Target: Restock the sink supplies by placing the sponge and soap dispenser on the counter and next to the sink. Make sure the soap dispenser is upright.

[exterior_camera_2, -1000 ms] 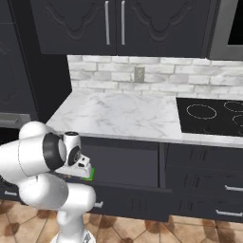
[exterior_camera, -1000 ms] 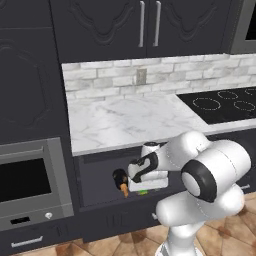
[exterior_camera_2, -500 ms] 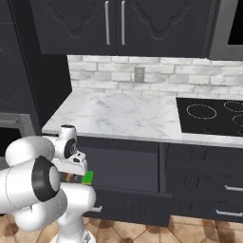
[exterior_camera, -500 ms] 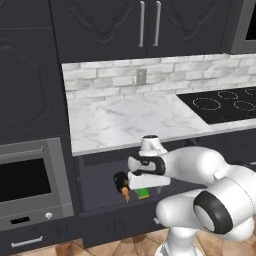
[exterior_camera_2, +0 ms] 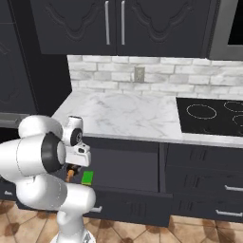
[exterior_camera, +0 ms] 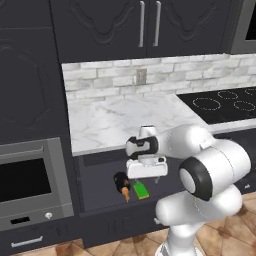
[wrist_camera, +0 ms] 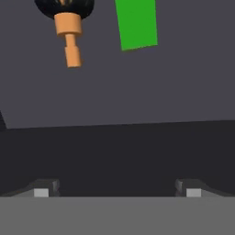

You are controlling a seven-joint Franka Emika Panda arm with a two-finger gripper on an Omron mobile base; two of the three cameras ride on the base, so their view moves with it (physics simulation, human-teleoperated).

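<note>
The tool (wrist_camera: 117,190) hangs over an open drawer (exterior_camera: 100,192) below the marble worktop (exterior_camera: 130,117), its two dark tips standing wide apart at the bottom of the hand view with nothing between them. In the left base view the white hand sits at the centre of the frame, just under the worktop's front edge.

Inside the drawer, the soap dispenser (exterior_camera: 122,183) lies on its side, a black bottle with its orange pump nozzle pointing toward the front of the drawer. In the hand view it is at the upper left (wrist_camera: 66,18), nozzle pointing down the frame. Just beside it, apart from it, lies the sponge (exterior_camera: 140,190), flat and bright green; it shows at the top centre of the hand view (wrist_camera: 136,24) and at the lower left of the right base view (exterior_camera_2: 87,177).

A black cooktop (exterior_camera_2: 213,116) sits on the worktop at the right of both base views.
</note>
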